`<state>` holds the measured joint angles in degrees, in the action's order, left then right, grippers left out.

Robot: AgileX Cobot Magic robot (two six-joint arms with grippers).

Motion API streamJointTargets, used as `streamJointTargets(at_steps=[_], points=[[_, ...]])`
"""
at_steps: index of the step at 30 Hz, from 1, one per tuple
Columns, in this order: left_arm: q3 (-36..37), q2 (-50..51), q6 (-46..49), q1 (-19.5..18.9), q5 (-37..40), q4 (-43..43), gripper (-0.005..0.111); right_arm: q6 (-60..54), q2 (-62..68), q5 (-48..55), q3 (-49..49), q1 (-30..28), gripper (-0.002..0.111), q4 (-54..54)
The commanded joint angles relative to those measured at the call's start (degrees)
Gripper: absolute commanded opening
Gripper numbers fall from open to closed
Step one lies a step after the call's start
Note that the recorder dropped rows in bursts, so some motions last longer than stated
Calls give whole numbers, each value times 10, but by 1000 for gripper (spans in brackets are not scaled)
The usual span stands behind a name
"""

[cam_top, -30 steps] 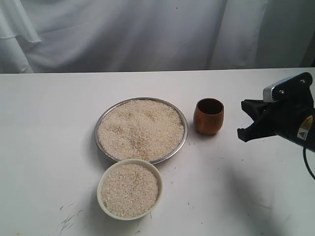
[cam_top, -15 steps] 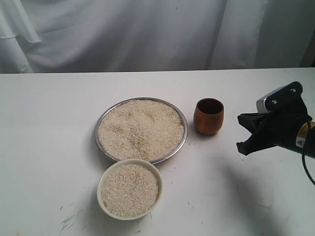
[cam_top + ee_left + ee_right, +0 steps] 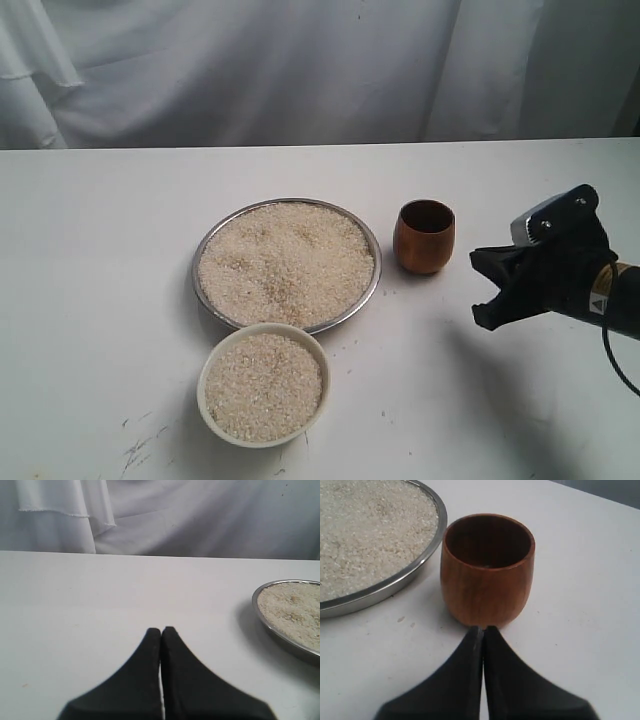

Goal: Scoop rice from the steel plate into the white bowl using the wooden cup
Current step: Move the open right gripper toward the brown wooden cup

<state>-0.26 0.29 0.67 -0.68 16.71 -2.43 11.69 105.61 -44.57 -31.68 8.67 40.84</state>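
White matte table (image 3: 90,260), with a few dark scuff marks (image 3: 135,445) at the exterior view's lower left. White curtain (image 3: 250,70) hangs in folds behind the far edge.

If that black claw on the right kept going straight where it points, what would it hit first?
Most likely the small reddish-brown wooden cup: the shut right gripper points at its lower wall, though the gap is hard to judge.
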Motion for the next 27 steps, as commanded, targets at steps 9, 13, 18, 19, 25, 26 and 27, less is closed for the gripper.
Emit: streamJointTargets(at_steps=[9,13,18,19,25,26,27], points=[[3,-3,-2,1,-4,0,0,138,0,-17,-2,4,82,-9],[3,-3,-2,1,-4,0,0,138,0,-17,-2,4,95,-54],[3,-3,-2,1,-4,0,0,138,0,-17,-2,4,95,-88],[3,-3,-2,1,-4,0,0,138,0,-17,-2,4,95,-95],[3,-3,-2,1,-4,0,0,138,0,-38,-2,4,95,-102],[3,-3,-2,1,-4,0,0,148,0,-52,-2,4,95,-101],[3,-3,-2,1,-4,0,0,152,0,-58,-2,4,95,-101]])
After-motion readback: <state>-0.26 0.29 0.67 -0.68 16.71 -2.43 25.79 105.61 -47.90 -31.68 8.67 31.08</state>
